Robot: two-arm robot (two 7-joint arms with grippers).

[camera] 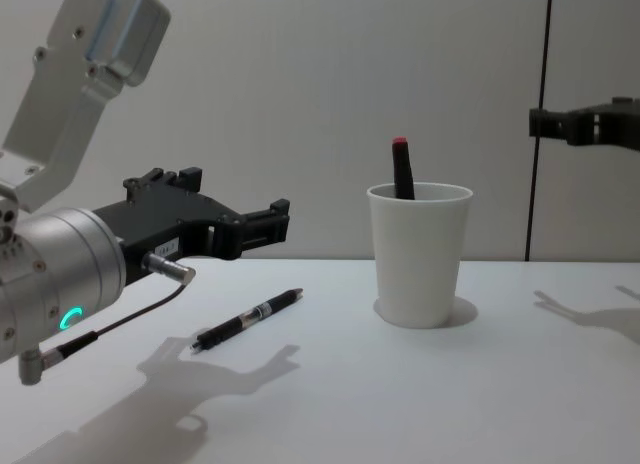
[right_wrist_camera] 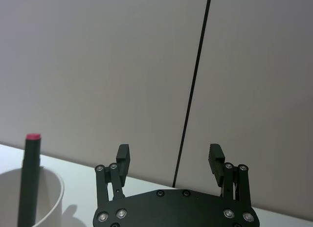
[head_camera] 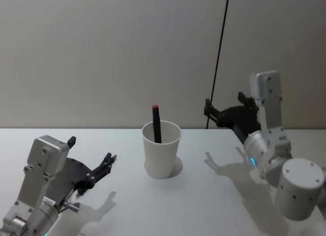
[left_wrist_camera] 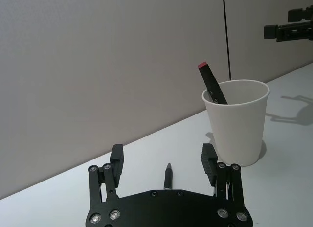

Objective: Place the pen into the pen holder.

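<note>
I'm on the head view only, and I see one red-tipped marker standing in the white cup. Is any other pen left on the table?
Observer: Yes. The chest view shows a black pen lying flat on the table, left of the pen holder and apart from it.
Operator: Is the left gripper holding it?
Observer: No. The left gripper is open, and its wrist view shows the pen lying ungripped on the table.
</note>
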